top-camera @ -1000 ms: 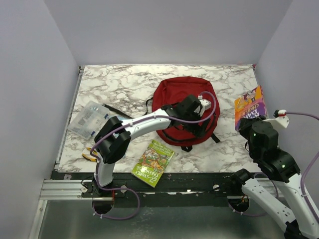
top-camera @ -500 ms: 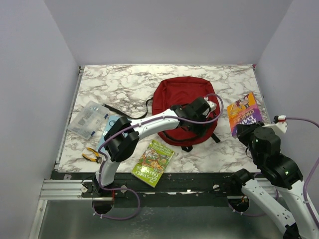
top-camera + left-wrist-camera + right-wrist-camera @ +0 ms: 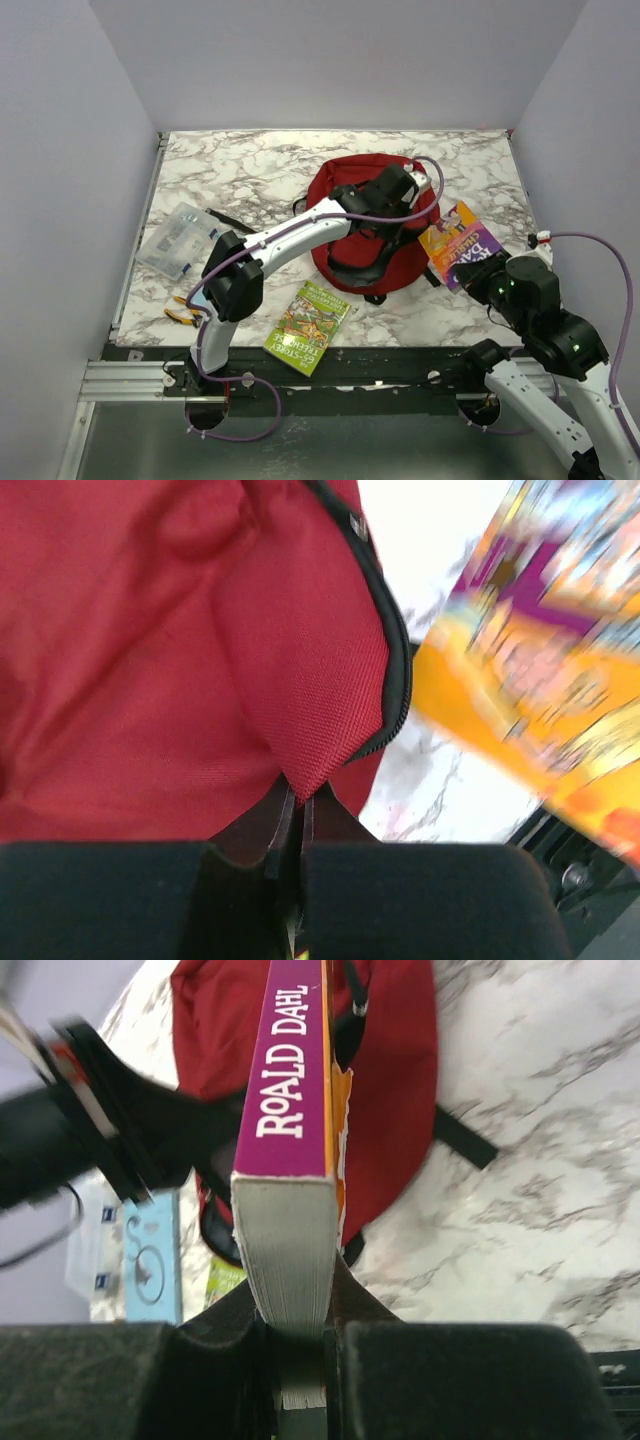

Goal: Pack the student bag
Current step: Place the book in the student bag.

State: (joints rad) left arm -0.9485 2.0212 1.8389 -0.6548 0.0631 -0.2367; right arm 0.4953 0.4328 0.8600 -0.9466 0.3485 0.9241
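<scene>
- The student bag is seen mid-table, a fold of fabric at its zip edge pinched between the closed fingers of the left gripper.
- A Roald Dahl book is clamped in the right gripper, just right of the bag, its long axis aimed bagward.

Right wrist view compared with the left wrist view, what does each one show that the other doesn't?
Only right wrist: the book's Roald Dahl spine, clamped in the right hand. Only left wrist: the left hand pinching a fabric flap of the student bag at its zipper. Both: the bag, the book, the marble table.
</scene>
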